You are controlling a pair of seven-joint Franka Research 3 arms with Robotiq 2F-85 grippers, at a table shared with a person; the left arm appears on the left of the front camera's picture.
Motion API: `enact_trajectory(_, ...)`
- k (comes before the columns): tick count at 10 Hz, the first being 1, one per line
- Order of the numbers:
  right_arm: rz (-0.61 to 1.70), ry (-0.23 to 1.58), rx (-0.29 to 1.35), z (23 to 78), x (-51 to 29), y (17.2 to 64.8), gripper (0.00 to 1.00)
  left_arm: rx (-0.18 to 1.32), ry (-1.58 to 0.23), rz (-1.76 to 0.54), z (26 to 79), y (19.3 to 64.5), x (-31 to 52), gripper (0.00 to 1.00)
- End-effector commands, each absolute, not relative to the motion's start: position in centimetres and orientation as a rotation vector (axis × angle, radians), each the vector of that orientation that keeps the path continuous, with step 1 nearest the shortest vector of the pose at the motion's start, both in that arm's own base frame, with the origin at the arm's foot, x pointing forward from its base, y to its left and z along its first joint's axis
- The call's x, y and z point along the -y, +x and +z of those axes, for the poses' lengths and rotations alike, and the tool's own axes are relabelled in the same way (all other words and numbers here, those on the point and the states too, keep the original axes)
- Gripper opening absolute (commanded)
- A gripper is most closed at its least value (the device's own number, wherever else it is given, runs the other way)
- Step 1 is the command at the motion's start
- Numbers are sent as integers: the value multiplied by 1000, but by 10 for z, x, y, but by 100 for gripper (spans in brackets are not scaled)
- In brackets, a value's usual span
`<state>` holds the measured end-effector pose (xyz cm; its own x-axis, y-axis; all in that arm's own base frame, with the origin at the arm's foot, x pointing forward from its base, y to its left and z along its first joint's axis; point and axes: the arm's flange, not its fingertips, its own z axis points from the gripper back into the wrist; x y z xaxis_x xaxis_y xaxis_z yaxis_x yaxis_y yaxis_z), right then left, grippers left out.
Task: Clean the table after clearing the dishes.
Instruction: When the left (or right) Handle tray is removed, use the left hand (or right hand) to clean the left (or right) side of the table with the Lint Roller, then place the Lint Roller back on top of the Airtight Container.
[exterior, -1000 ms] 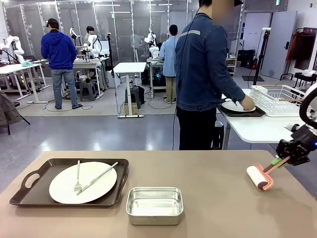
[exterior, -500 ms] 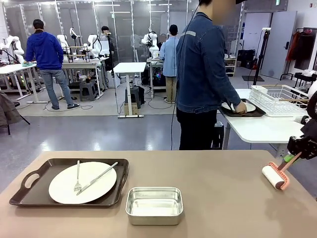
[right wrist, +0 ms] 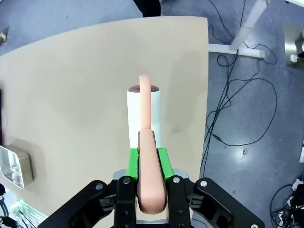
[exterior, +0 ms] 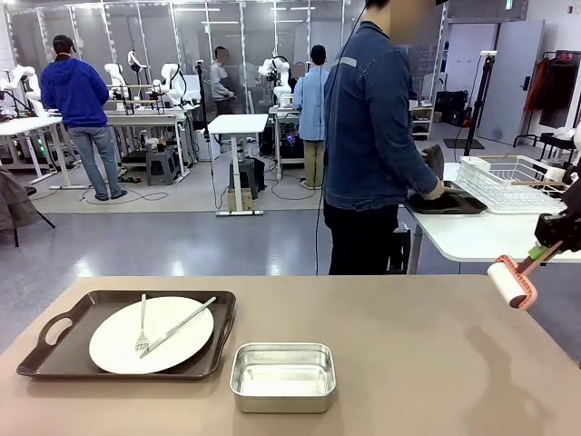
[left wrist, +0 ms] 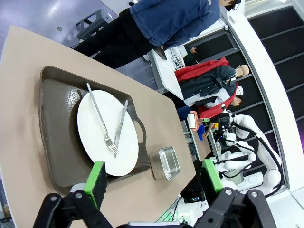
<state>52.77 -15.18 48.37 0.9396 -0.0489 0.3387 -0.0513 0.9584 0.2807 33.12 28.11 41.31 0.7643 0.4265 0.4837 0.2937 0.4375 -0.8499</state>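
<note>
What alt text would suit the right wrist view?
The right gripper clamps the pink handle of a white lint roller over the tan table. A steel pan sits at picture left; cables lie on the floor at right.

A tray (exterior: 54, 350) is lying on the left part of the table (exterior: 390, 363), with a plate (exterior: 118, 350) resting on it. On the plate a fork (exterior: 142, 331) is lying left of a knife (exterior: 182, 325). A pan (exterior: 283, 374) is sitting just right of the tray, nearer the front edge. A roller (exterior: 511, 282) is hanging above the table's right side, clear of the top, clamped in the right gripper (exterior: 545, 247). Behind the far edge a person (exterior: 372, 136) is standing at a side table (exterior: 472, 238), where a second tray (exterior: 458, 207) is lying left of a wire rack (exterior: 508, 182).
</note>
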Motion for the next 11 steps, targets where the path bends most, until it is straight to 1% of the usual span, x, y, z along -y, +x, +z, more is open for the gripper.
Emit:
enact_trajectory(1,-18,248,315,485,133,524,21,736,-1148,85,413,327,-283,100)
enact_trajectory(2,1,291,351,484,152,528,21,736,-1148,85,413,327,-283,100)
enact_trajectory(11,1,291,351,484,152,528,21,736,-1148,85,413,327,-283,100)
